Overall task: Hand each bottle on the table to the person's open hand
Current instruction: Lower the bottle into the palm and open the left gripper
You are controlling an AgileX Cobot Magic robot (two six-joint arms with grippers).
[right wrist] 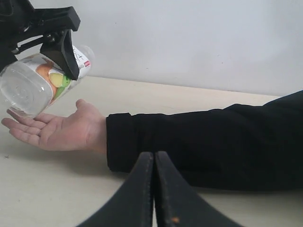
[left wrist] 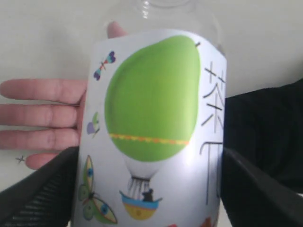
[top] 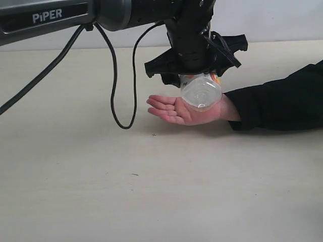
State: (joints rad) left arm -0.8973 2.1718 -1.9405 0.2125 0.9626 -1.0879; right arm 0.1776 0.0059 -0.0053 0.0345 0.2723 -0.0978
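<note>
While the bottle (top: 201, 91) is clamped across its label by the left fingers (left wrist: 42, 194), it hangs tilted over the hand (top: 174, 110), with its base turned toward 6 o'clock in the exterior view. The hand is laid palm up, flat rather than cupped, low over the surface (top: 151, 191). Its sleeve (top: 277, 98) comes in from 3 o'clock. In the exterior view the bottle is seen at 1 o'clock of the palm. From the right wrist view it appears nearer the outer end of the hand, so the part lying under the base is not settled. Contact between base and palm cannot be confirmed either.

The right fingers (right wrist: 147, 189) are pressed together with nothing between them, and are parked well above the surface.

Risks, as judged:
- Off-centre release: if the bottle is let go over the palm's edge, it is likely to tip off and drop to the surface.
- Sliding: the body is squarish, smooth and tilted, so on a flat palm it may slide away before it is grasped.
- Early release: if a gap remains, a short fall and a bounce are to be expected.
- Pinching: if the arm is lowered further, the hand could be pressed under the bottle.
- Snagging: a cable (top: 113, 75) loops down at 9 o'clock of the hand and could be caught when the arm is pulled back.
</note>
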